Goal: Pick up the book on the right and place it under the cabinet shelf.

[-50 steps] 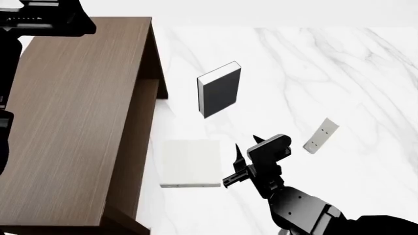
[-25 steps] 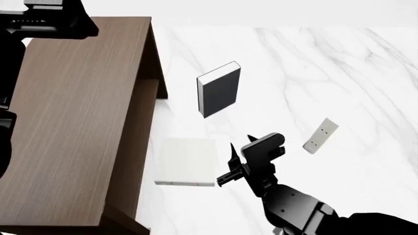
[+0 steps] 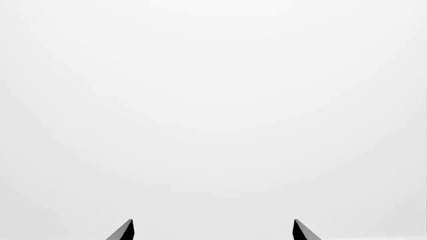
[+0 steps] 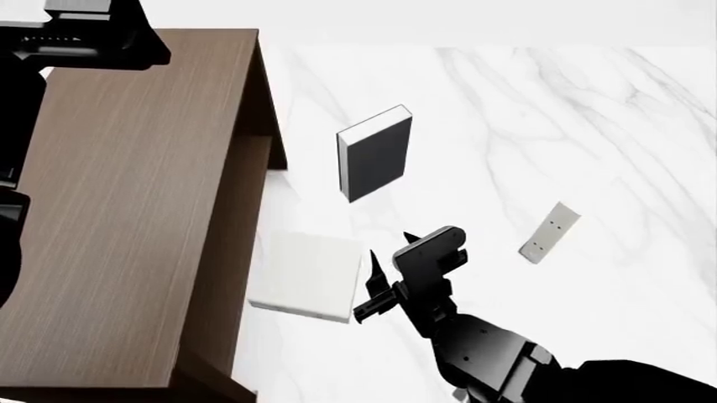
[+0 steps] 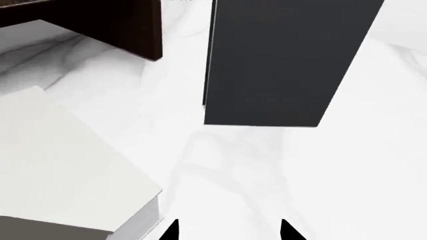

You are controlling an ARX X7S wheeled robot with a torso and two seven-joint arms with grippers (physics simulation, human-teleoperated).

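White marble tabletop [image 4: 560, 126] runs under everything, with the cabinet [image 4: 134, 210] along its left side, open face turned toward the middle. Your book [image 4: 305, 277] lies cover-up just beside the cabinet's foot, skewed a little, its near long edge facing your right claw [image 4: 368, 290]. That claw is spread apart and holds nothing; in the wrist view its two tips [image 5: 227, 231] frame bare marble, with the book [image 5: 60, 165] off to one side and the black book [image 5: 287, 60] standing ahead. From the head view the tips sit right at the book's edge, but you cannot tell whether they touch it. Your left claw [image 3: 212, 231] is also apart, raised and pointed at blank white, well away from the work.

Expect the book to be light, stiff and slick: thin, with smooth plain covers on smooth stone, so it will probably skate rather than let a finger get beneath it. The likeliest hold is across its thickness at the middle of the near long edge, one finger over the cover and one under. Failing that, a flat push on that edge should slide it into the gap below the shelf. Keep clear of the black book [image 4: 375, 159]; the small pale slab [image 4: 549, 231] farther right is well apart
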